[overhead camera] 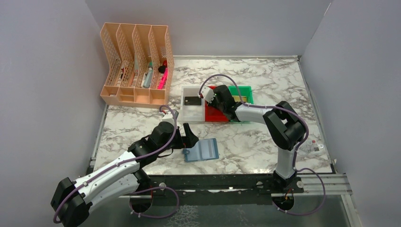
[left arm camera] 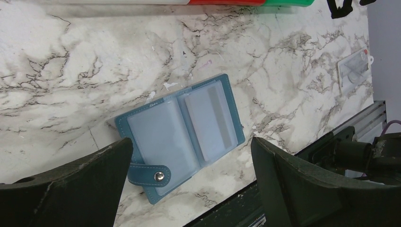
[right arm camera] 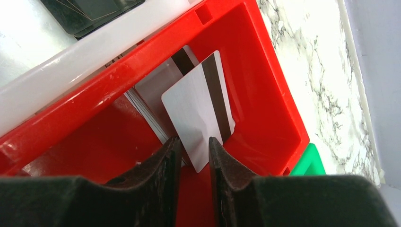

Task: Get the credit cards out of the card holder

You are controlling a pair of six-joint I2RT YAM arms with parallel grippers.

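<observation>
The blue card holder (overhead camera: 201, 150) lies open on the marble table near the front edge. In the left wrist view the card holder (left arm camera: 156, 137) shows pale clear pockets, and a light card with a grey stripe (left arm camera: 210, 118) sits in its right half. My left gripper (overhead camera: 190, 137) (left arm camera: 189, 189) is open and empty, just above and left of the holder. My right gripper (overhead camera: 211, 97) (right arm camera: 195, 151) is down in the red bin (right arm camera: 265, 80), its jaws a narrow gap apart over the corner of a silver card (right arm camera: 196, 111) that rests on other cards.
A white bin (overhead camera: 188, 111) holding a black card (overhead camera: 191, 100) stands left of the red bin (overhead camera: 213, 113), with a green bin (overhead camera: 246, 90) to the right. A peach mesh file rack (overhead camera: 137, 66) stands at the back left. A small clear object (overhead camera: 314, 146) lies at the right edge.
</observation>
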